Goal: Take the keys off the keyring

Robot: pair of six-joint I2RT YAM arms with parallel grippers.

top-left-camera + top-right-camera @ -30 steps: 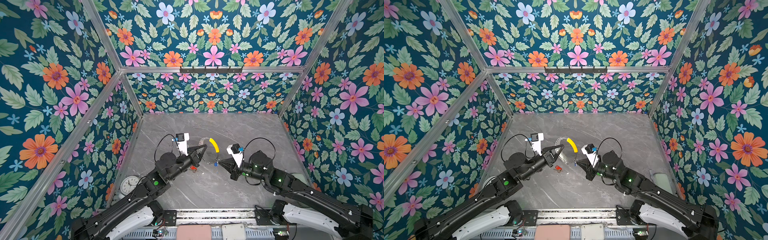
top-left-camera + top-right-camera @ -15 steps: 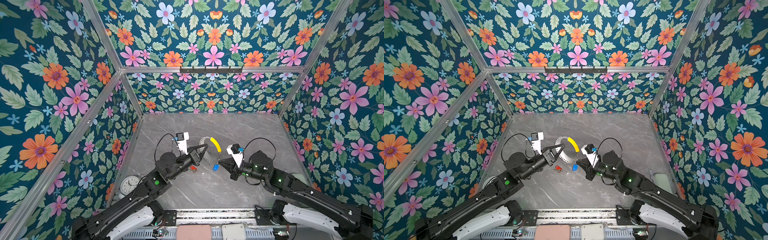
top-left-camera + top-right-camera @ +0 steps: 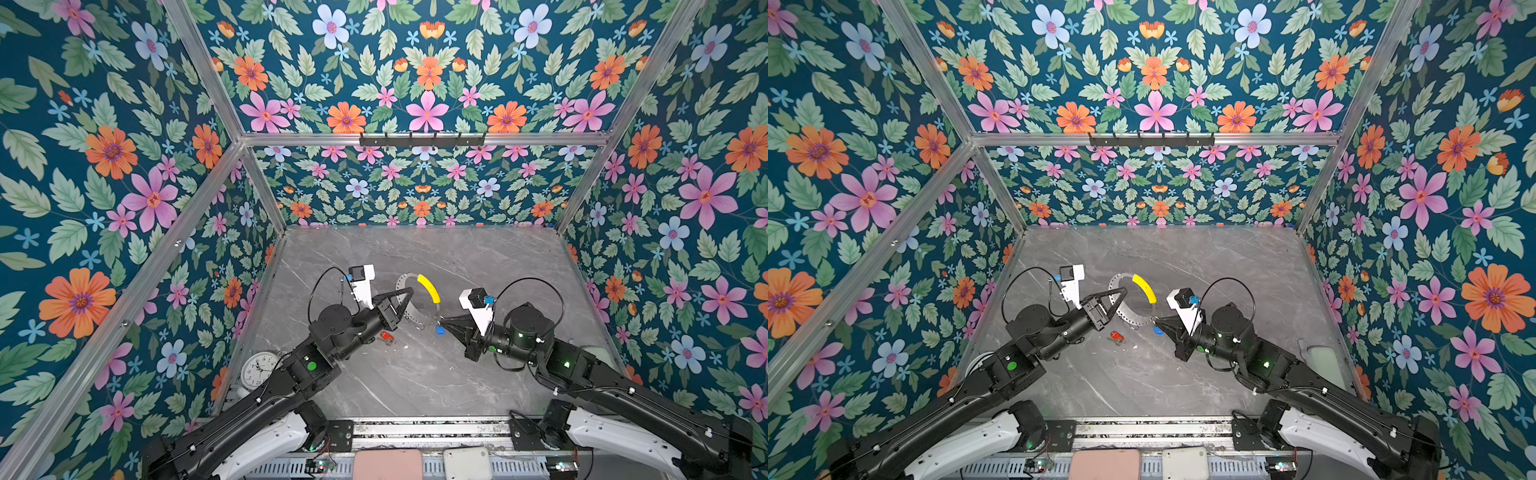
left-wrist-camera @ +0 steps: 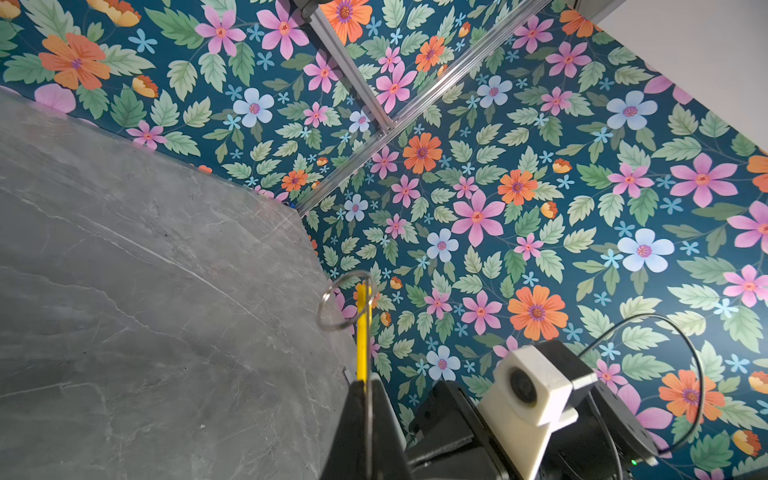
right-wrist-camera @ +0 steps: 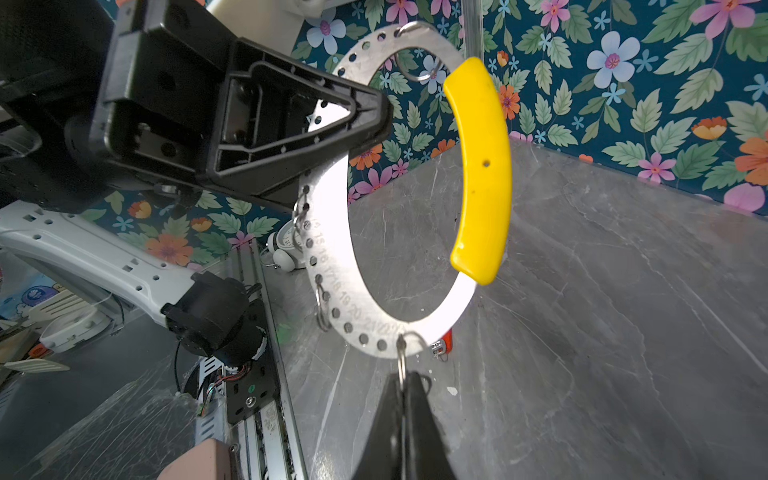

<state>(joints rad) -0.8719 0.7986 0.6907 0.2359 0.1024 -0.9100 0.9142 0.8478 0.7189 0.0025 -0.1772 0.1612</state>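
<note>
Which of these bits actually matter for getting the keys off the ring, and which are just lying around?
Part of the job:
keyring, held by the left end effector
blue-tagged key, its loop pinched by the right end effector
red-tagged key, lying loose

Just lying about:
clock
pink box and white box at the front edge

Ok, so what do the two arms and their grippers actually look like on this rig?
The left arm and right arm are black, with white base segments and a small green light each. The left gripper and right gripper are black, triangular and open-framed, tapering to a point. Each wrist carries a white camera housing fed by a thin black looping cable.
</note>
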